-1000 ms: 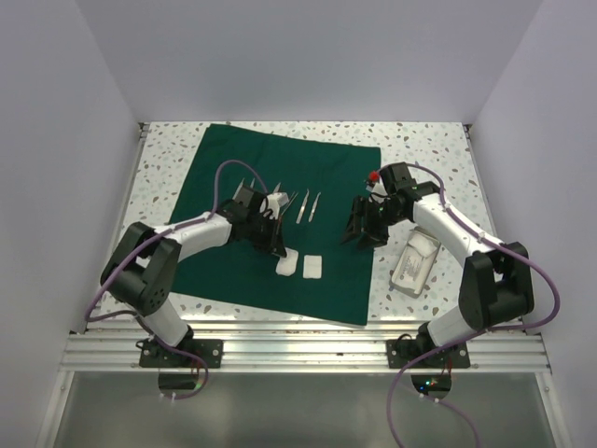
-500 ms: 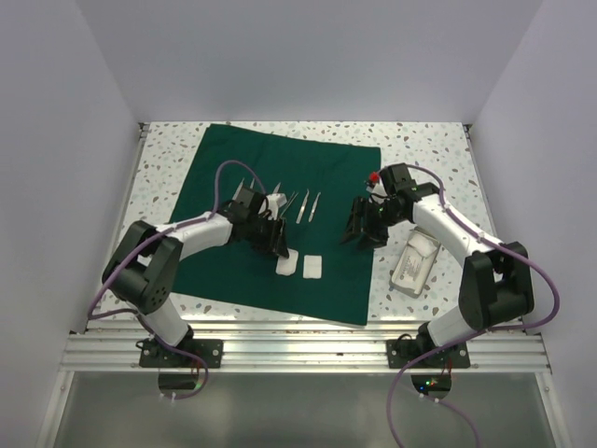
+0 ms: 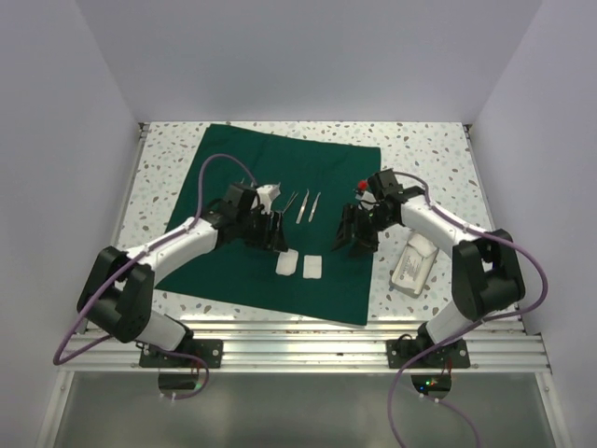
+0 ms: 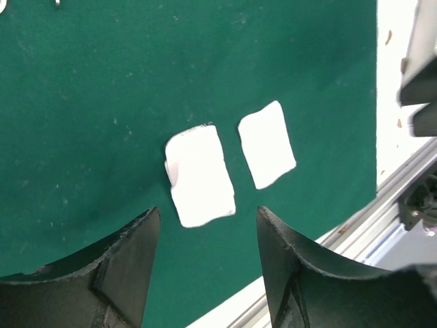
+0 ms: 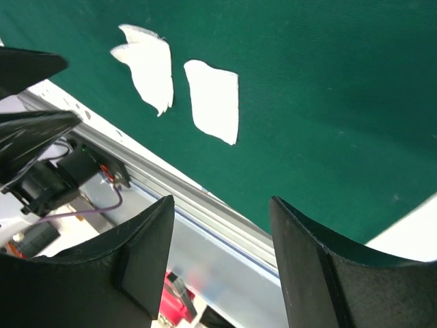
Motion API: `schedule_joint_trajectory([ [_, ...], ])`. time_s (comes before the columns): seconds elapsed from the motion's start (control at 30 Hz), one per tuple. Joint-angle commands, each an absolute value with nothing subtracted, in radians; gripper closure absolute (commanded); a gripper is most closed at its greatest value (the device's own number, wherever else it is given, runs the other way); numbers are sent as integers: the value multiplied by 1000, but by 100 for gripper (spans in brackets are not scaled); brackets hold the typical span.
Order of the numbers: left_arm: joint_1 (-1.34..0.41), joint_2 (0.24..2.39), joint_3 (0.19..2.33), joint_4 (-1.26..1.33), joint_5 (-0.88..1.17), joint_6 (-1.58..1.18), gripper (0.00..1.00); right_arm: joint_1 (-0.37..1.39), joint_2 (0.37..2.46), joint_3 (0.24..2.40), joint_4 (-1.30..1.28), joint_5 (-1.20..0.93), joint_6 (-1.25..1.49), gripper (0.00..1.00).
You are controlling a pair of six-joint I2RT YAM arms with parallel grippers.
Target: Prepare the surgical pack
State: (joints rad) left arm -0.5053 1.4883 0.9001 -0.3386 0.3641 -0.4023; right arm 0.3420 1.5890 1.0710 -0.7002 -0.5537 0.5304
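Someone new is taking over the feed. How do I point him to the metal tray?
Find the big green drape on the speckled table. Just past its right edge lies the metal tray. It is the only item off the cloth, shiny and rectangular.

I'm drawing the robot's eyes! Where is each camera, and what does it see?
Top: above and behind the arms, looking down at the drape; both arms, the left gripper and right gripper show.
Left wrist: on the left arm, looking down past its open fingers at the gauze squares.
Right wrist: on the right arm, looking past its open fingers at the gauze squares and the near rail.
Shared: all three see the gauze squares on the drape.
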Motion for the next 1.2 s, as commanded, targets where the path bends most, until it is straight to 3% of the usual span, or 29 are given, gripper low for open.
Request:
schedule_joint_trajectory([
  [0.0, -511, 1421, 885, -365, 383, -434, 39, 373, 1627, 1066, -661, -595, 528, 38],
  [0.27, -629, 1479, 905, -263, 443, -521, 39, 397, 1658, 1081, -655, -587, 525, 39],
  [0.47, -670, 1624, 992, -230, 327, -555, 38, 393, 1596, 1086, -716, -534, 499, 39],
  [0.9, -689, 1775, 1086, -232, 302, -568, 53, 339, 1522, 1012, -727, -529, 488, 39],
  [1.17, -696, 1821, 1109, -239, 304, -575, 55, 337, 1534, 1017, -719, -538, 491, 39],
])
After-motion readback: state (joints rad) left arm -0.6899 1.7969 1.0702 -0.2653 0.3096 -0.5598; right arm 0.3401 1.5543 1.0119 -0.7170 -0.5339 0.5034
